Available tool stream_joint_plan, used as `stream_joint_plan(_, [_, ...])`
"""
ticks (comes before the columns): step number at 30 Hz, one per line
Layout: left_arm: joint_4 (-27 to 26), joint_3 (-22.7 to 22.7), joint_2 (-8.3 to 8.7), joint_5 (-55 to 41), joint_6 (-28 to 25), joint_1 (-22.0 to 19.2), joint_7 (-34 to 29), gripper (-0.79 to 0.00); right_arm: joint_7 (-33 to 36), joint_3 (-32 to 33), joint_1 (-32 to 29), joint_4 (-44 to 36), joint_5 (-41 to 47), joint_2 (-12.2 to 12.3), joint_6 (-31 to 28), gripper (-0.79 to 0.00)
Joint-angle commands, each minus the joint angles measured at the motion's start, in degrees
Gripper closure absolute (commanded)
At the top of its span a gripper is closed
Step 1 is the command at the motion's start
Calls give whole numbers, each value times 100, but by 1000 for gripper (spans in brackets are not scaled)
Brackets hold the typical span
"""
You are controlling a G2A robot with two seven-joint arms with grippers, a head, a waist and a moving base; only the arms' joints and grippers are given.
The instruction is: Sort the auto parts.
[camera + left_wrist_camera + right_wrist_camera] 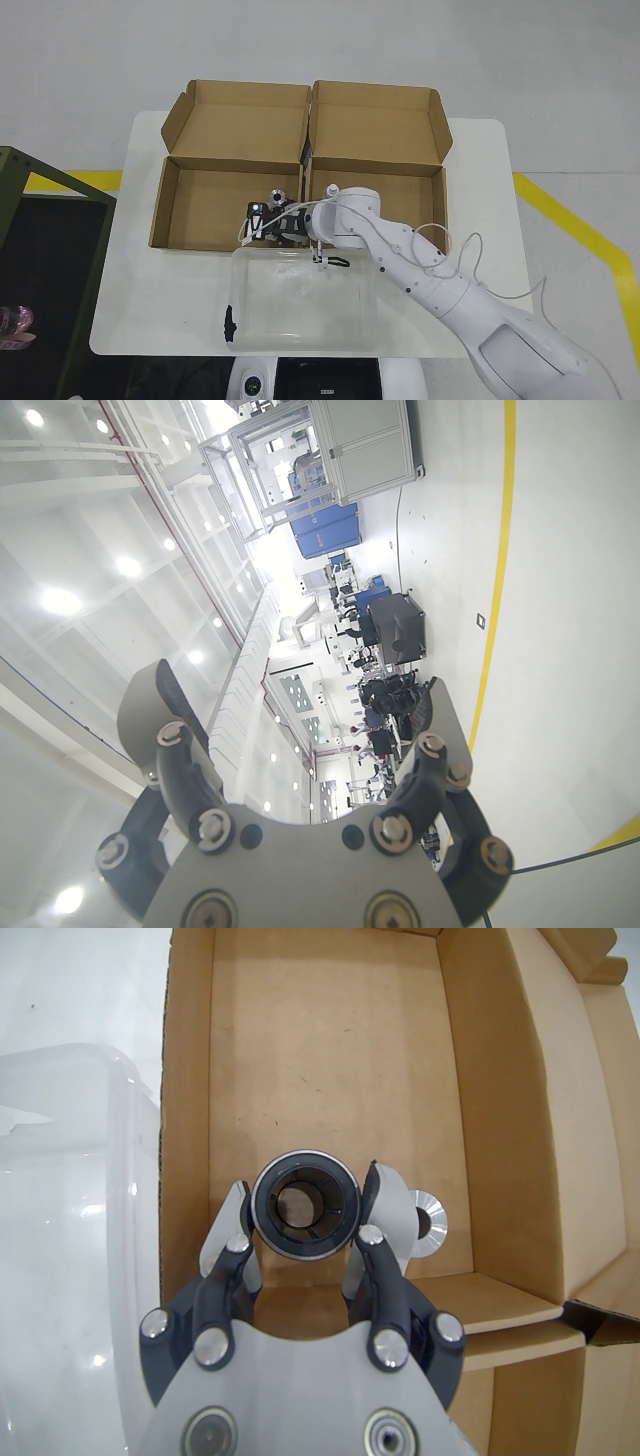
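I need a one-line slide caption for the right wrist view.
Right gripper holds a black ring-shaped part over a cardboard box, near a silver disc.

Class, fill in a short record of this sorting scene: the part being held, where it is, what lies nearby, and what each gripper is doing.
Held part: black ring-shaped bushing, clamped in the right gripper
Location: over the open brown cardboard box
In box: shiny silver metal disc on its floor
Alongside: clear plastic bin
Other arm: left gripper open, empty
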Motion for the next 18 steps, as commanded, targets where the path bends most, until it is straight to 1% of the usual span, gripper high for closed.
stream_joint_plan(1, [0,0,0,0,0,0,0,-785,5,34,-17,-51,-7,3,0,-382])
stream_joint_plan(10, [0,0,0,0,0,0,0,-785,-55,303,-137,-409,13,62,-88,-388])
stream_joint_plan(18, [0,0,0,0,0,0,0,-785,-47,693,-433,-1057,68,196,-223,-397])
